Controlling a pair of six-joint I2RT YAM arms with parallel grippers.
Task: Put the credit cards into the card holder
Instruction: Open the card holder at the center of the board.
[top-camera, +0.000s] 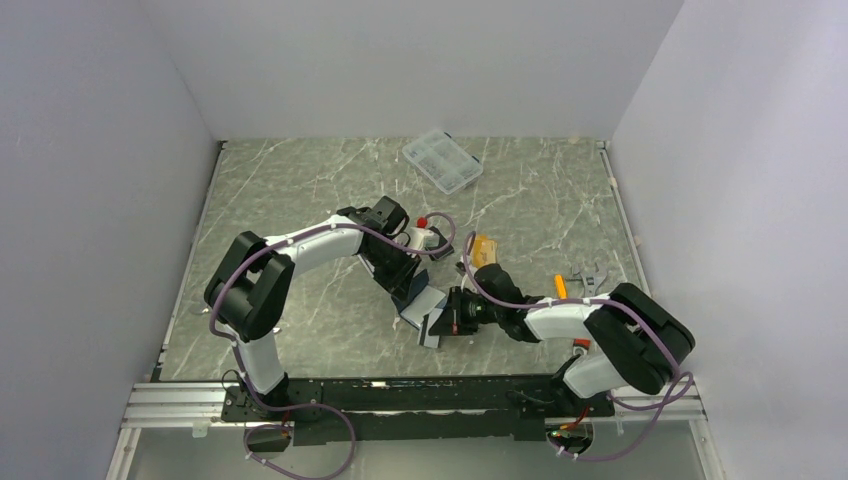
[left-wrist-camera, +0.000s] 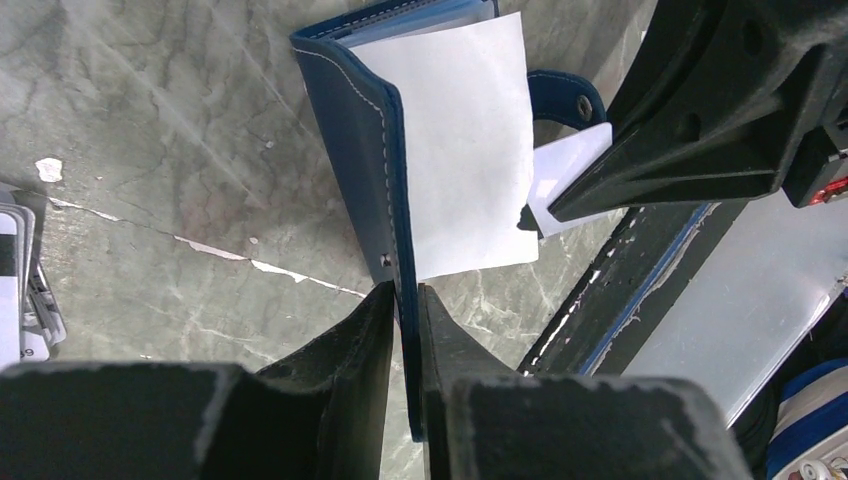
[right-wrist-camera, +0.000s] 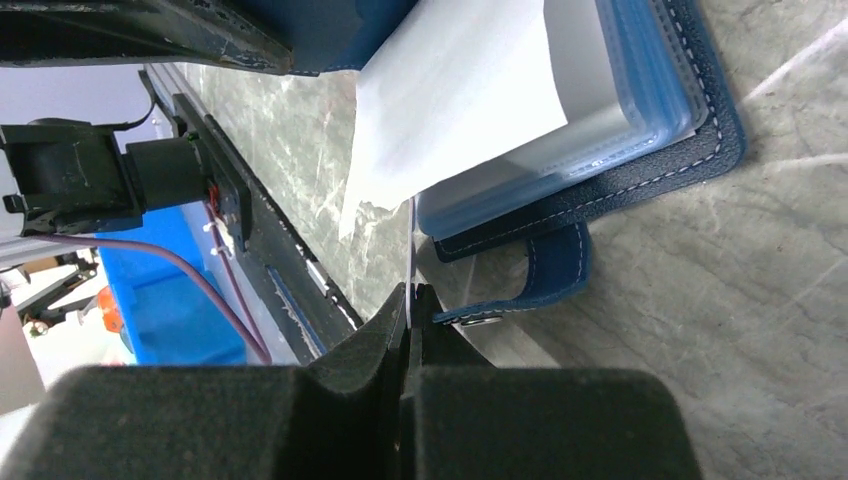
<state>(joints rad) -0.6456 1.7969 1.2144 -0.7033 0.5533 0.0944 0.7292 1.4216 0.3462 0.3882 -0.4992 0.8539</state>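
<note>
Robot lab booth: plain white walls (top-camera: 400, 60), marble-patterned table (top-camera: 300, 180), aluminium mounting rail (top-camera: 170, 405).

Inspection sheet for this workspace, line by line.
Surface: grey-green marbled table, a few pale chips.
Job's things: navy card holder open, one cover raised, a white sheet sticking out; orange-gold cards lying behind the right arm.
Clutter: clear compartment box at the far side; grey tools by the right arm.
Grippers: left gripper shut on the raised cover; right gripper shut on a pale card beside the holder.
Cables: purple cables along both arms, looping at the bases.
Surroundings: white walls; metal rail at the near edge.
</note>
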